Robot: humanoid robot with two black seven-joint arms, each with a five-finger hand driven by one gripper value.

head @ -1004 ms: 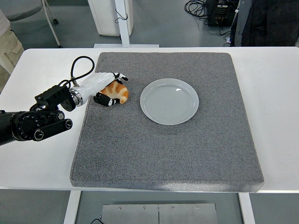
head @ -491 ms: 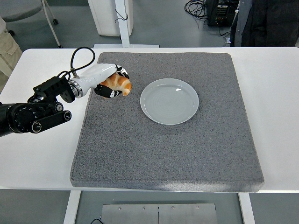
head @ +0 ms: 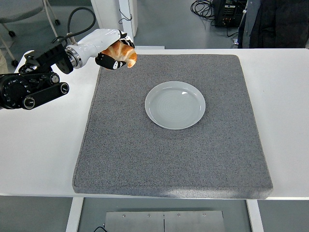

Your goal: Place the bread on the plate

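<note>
The bread (head: pixel 122 52) is a golden-brown croissant. My left hand (head: pixel 112 53) is shut on it and holds it well above the far left corner of the grey mat (head: pixel 169 145). The empty pale grey plate (head: pixel 175 104) sits on the mat, to the right of the hand and nearer to me. My left arm comes in from the left edge over the white table (head: pixel 43 140). The right arm is out of view.
A white post (head: pixel 126 21) stands behind the table near the raised hand. Dark cloth hangs at the top right. A chair (head: pixel 29 14) shows at the top left.
My left hand has lifted the croissant off the mat and carried it up and toward the far edge. The plate has not moved.
</note>
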